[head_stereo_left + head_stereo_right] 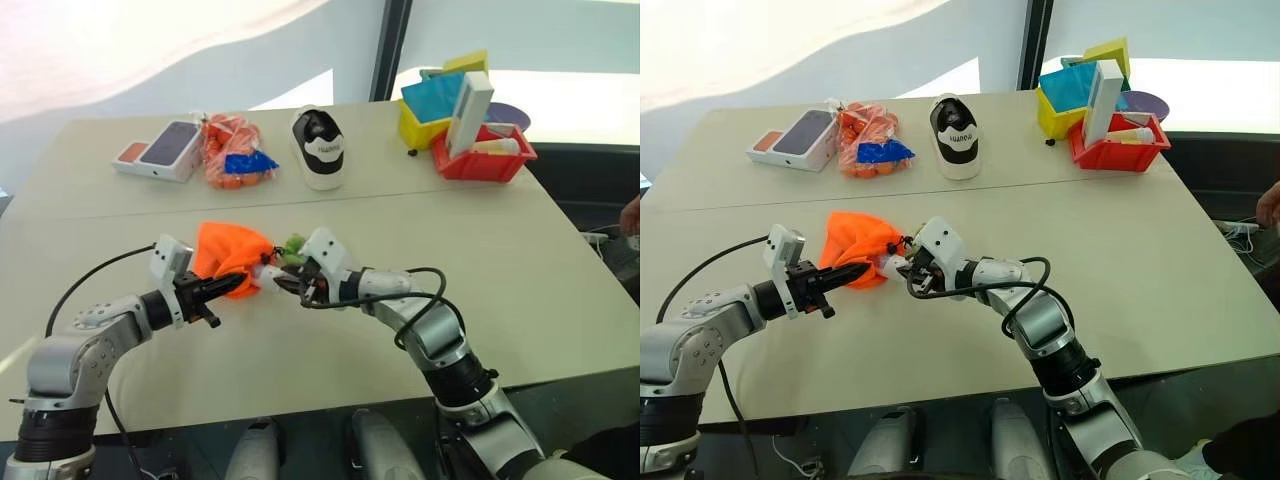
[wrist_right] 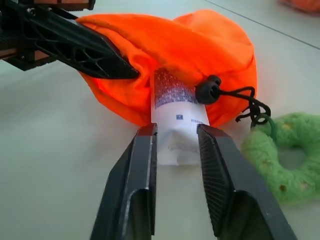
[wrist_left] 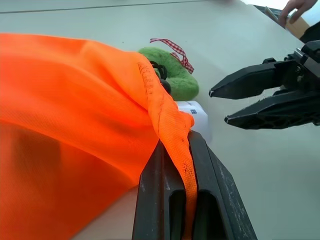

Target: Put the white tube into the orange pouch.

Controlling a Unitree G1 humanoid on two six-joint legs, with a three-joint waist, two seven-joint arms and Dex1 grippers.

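The orange pouch (image 1: 225, 255) lies on the table near its middle. My left gripper (image 3: 175, 142) is shut on the pouch's rim fabric, holding the mouth up. The white tube (image 2: 177, 112) pokes out of the pouch mouth, with its printed body partly inside and its flat crimped end outside. A dark cord with a black stopper (image 2: 209, 90) runs to a green fuzzy ring (image 2: 280, 160) beside the pouch. My right gripper (image 3: 218, 106) is open partway, with the tube's end between its fingers (image 2: 145, 165).
Along the table's far side stand a phone box (image 1: 160, 150), a net bag of orange items (image 1: 235, 150), a black-and-white shoe (image 1: 320, 148), a yellow bin (image 1: 420, 125) and a red bin (image 1: 485, 160). A person's hand (image 1: 630, 215) shows at the right edge.
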